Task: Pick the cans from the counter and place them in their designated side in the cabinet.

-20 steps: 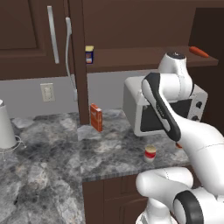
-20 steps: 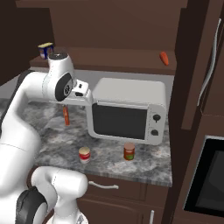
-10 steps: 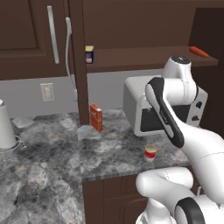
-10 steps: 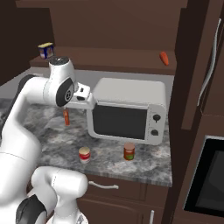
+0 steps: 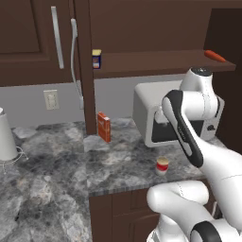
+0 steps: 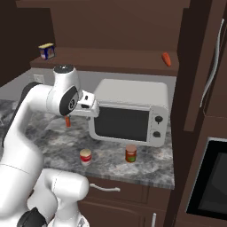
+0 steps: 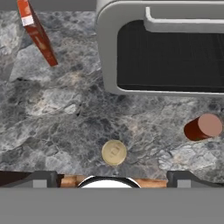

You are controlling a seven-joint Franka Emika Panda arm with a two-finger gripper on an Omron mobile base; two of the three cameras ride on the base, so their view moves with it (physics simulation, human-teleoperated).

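Note:
Two cans stand on the grey counter in front of the microwave. The red can with a cream band is on the left, also seen at the counter's front edge and from above as a cream disc. The orange-red can stands to its right. My gripper hangs open and empty, well above the banded can, looking straight down. The cabinet shelf runs above the microwave.
The white microwave fills the back of the counter. A flat orange-red box leans by the cabinet post. A blue-and-yellow container and an orange vegetable sit on the shelf. A white kettle stands far left.
The arm has swung slightly to the right and the jaws have spread a touch wider. Both cans stand where they were.

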